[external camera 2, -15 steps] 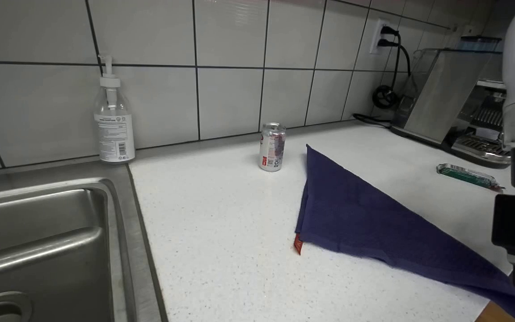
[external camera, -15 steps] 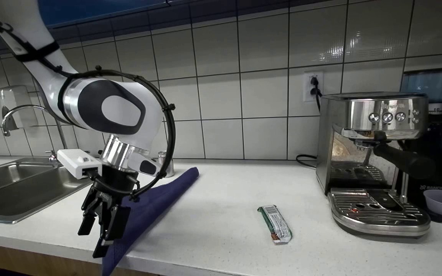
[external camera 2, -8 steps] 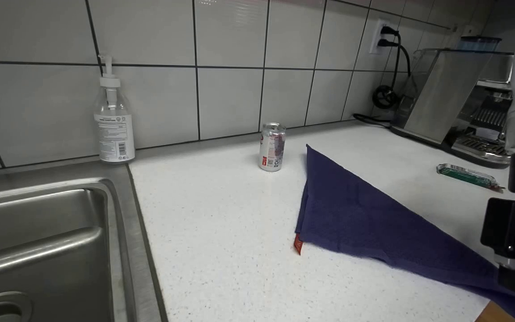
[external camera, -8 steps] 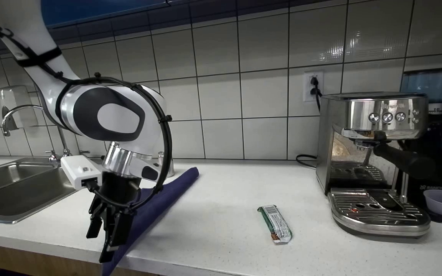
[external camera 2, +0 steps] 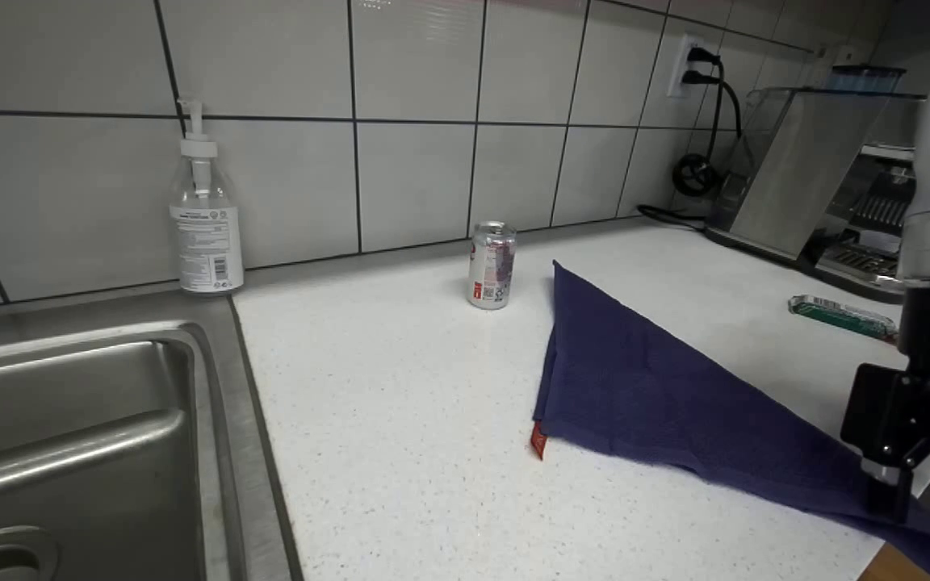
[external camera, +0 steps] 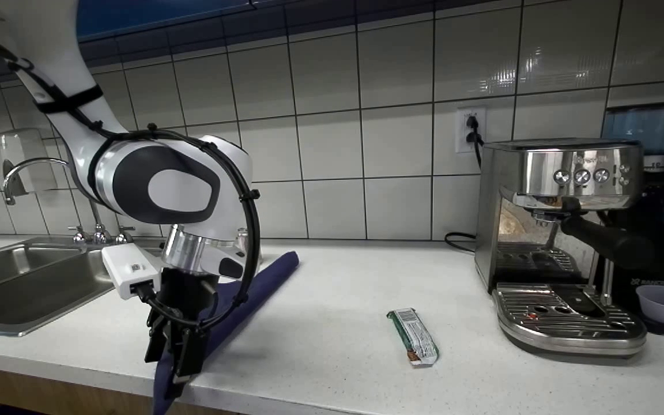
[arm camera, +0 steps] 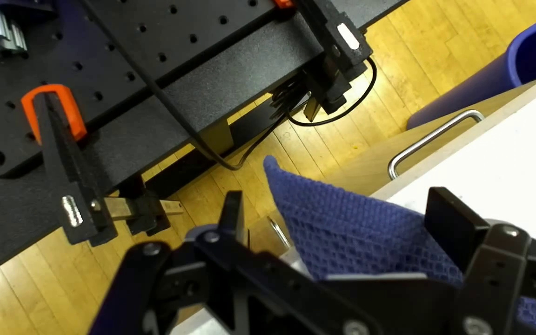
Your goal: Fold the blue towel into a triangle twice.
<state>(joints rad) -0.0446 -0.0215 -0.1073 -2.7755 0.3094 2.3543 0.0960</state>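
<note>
Wrist view, left to right, gives us a black-and-orange bar clamp (arm camera: 75,195) at 9 o'clock, the blue towel (arm camera: 351,228) running from the centre to 4 o'clock with its corner out over the wooden floor (arm camera: 396,100), a blue bin (arm camera: 472,90) at 2 o'clock and the white countertop (arm camera: 505,158) at 3 o'clock. In an exterior view we read, in the same order, a clear pump bottle (external camera 2: 208,242) towards 10 o'clock, a drinks can (external camera 2: 492,270) near the centre, a red tip (external camera 2: 538,441) at the towel's edge towards 5 o'clock, the towel itself at 4 o'clock, by its shape already one triangle, and a green-and-white snack-bar packet (external camera 2: 843,317) at 3 o'clock.

We judge the second fold comes next. A grip taken too high, or on the top layer alone, could let the layers slide apart and spoil the triangle; a tug at the overhanging corner could drag the towel off the countertop.

As for the gripper (arm camera: 342,214), its jaws are spread wide, with the towel showing between them in the wrist view and nothing pinched; whether it brushes the towel we can't be sure.
</note>
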